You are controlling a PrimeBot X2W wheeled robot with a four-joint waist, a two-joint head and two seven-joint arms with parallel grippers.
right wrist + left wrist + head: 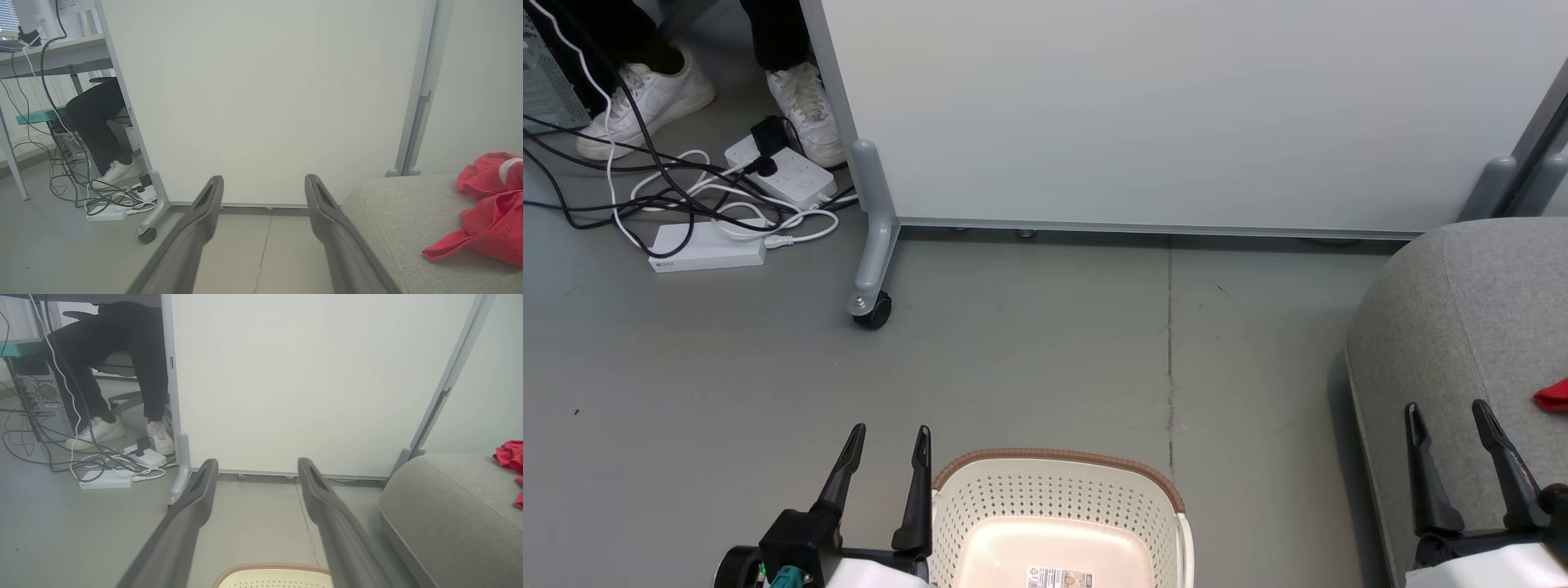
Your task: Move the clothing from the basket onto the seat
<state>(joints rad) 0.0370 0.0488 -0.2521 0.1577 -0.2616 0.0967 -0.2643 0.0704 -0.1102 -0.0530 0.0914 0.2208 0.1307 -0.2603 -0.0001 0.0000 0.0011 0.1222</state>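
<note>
Grey floor (1029, 343), one straight seam running near to far right of centre.

White partition panel (1176, 106) spans the far side. It stands on a grey leg with a black castor (872, 310) at its left end.

Seat (1462, 327): grey upholstery, rounded corner, right side of scene, well apart from the panel's castor.

Basket (1054, 454): near centre, upright on the floor, brown rim band, perforated pale walls. Its bare bottom shows, carrying a small printed label (1059, 577) with text too small to read.

Clothing (490, 204): a crumpled red heap with a white patch, lying on top of the seat toward its right side, apart from the basket. I cannot tell how many pieces it is.

Left end effector (890, 430): just left of the basket, fingers spread, floor visible between them.

Right end effector (1445, 407): over the near part of the seat, left of the clothing, fingers spread and not touching the fabric.

Far left: a person's two white shoes (645, 98), tangled black and white cables, and two white power strips (709, 247). The nearer strip has a small grey mark, not legible.
</note>
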